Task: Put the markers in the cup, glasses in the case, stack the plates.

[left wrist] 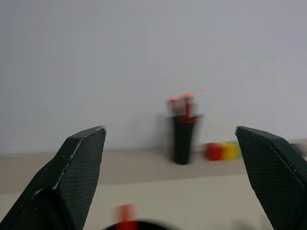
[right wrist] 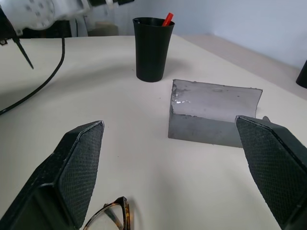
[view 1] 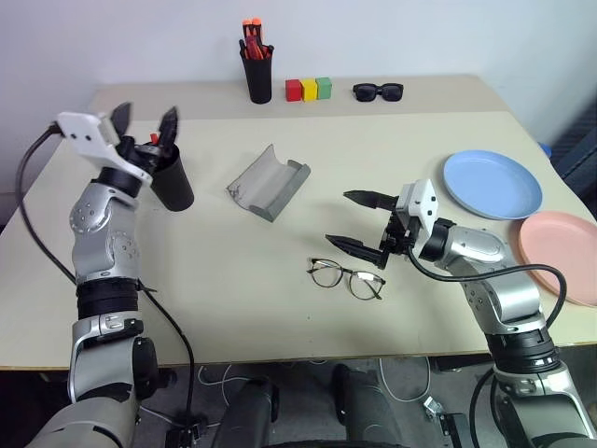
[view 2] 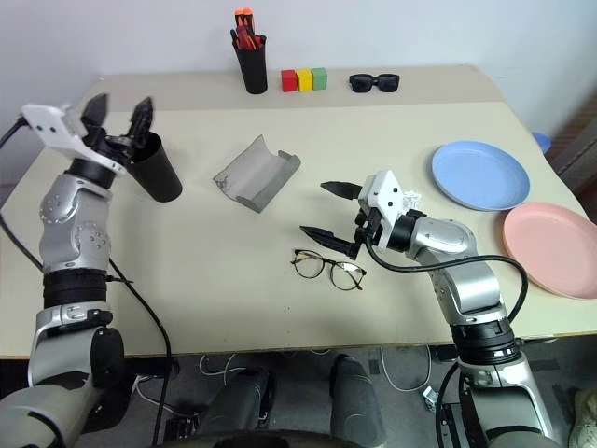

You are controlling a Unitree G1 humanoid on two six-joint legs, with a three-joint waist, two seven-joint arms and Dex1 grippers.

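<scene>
Over by the table's [view 1: 280, 317] left edge the left gripper [view 1: 145, 122] hangs just above the rim of the black cup [view 1: 173, 182], its two fingers spread wide and holding nothing; a red marker [right wrist: 167, 19] pokes up out of the cup, and whether the second marker is inside I cannot tell. Near the middle of the table the grey case [view 1: 269, 183] lies open, its curved lid thrown back. Nearer the front edge the wire-frame glasses [view 1: 346, 277] rest flat on the tabletop, and the right gripper [view 1: 357, 222] is held just beyond them, pointing toward the left side, claws as wide as they go and empty, not touching the frame. Toward the right edge the light blue plate [view 1: 492, 184] and the pink plate [view 1: 563, 257] lie side by side, close together but not stacked. Along the back edge stand a black pot of orange-red pens [view 1: 256, 65], a row of red, yellow and green blocks [view 1: 309, 89] and a pair of black sunglasses [view 1: 378, 91].
</scene>
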